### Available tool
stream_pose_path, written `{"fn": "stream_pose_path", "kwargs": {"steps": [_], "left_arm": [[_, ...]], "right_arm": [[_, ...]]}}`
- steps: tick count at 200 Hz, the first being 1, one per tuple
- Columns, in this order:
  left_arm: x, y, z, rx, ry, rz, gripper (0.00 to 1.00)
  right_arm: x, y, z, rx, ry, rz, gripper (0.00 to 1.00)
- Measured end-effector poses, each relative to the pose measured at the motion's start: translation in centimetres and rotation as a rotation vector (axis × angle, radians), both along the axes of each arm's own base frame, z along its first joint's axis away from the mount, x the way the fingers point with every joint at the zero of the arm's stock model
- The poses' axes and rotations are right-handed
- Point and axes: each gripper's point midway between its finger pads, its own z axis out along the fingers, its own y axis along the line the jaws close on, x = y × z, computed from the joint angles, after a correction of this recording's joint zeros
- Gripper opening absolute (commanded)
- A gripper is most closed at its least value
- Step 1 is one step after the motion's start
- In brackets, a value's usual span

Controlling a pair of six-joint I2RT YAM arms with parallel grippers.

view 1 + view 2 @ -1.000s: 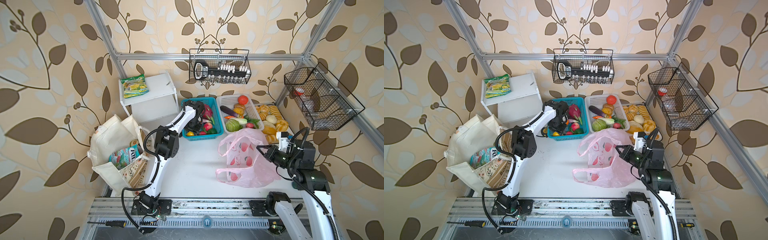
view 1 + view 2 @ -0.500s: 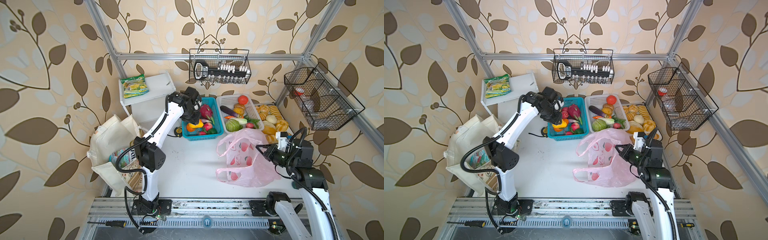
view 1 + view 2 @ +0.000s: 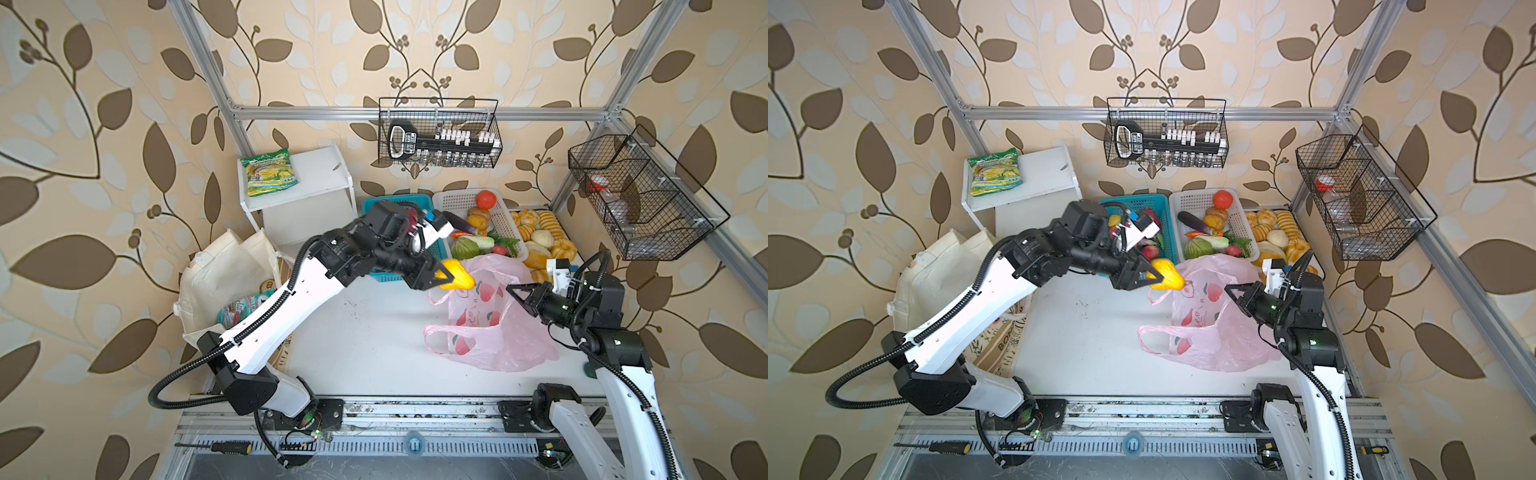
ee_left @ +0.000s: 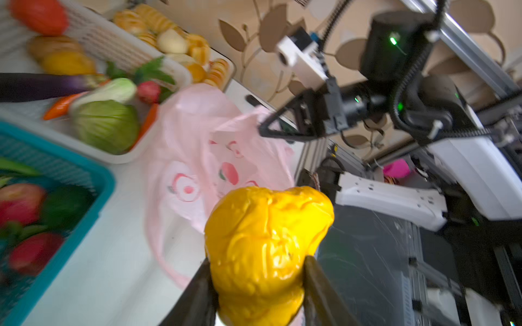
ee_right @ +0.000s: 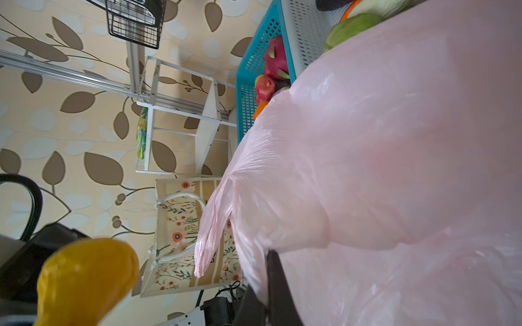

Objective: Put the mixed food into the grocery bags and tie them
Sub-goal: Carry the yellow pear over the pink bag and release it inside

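Your left jaws clamp the yellow toy fruit; top views place it at the rim of the pink plastic bag, which your right jaws pinch.

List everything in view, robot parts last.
yellow toy fruit: 1, yellow, in left jaws
pink plastic bag: 1, pink, on table, right
canvas tote: 1, cream, left of table
teal-red snack packet: 1, teal-red, inside tote
teal basket: 1, teal, rear, dragon fruit inside
white basket: 1, white, rear, vegetables inside
bread rolls: several, golden, rear right
green-yellow snack packet: 1, green-yellow, on white shelf
wire baskets: 2, black, hung on frame
left gripper: 1, black, shut on yellow toy fruit
right gripper: 1, black, shut on pink plastic bag
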Motion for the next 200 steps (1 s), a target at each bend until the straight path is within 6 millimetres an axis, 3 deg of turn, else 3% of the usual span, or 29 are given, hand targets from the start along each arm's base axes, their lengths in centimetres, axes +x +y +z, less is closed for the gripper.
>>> {"fn": "stream_pose_path", "kwargs": {"steps": [13, 24, 67, 83, 153, 200], "left_arm": [[-1.5, -1.6, -1.2, 0.034, -0.007, -0.052, 0.41], [-1.5, -2.4, -2.5, 0.07, -0.009, -0.053, 0.41], [3.8, -2.9, -7.1, 0.244, -0.081, 0.149, 0.4], [5.0, -2.7, -8.0, 0.286, -0.108, 0.195, 0.47], [4.8, -3.5, -7.9, 0.272, -0.15, 0.158, 0.76], [4.8, -3.7, -7.9, 0.264, -0.153, 0.152, 0.81]], "right_arm": [[0.0, 0.2, 0.6, 0.021, -0.014, 0.006, 0.0], [0.0, 0.4, 1.0, 0.038, -0.025, 0.013, 0.0], [-0.4, 1.5, 2.9, 0.125, -0.058, 0.065, 0.0], [-0.5, 2.0, 4.0, 0.173, -0.08, 0.091, 0.0], [-0.9, 3.0, 4.9, 0.33, -0.1, 0.132, 0.0], [-0.7, 3.0, 5.2, 0.362, -0.112, 0.129, 0.0]]}}
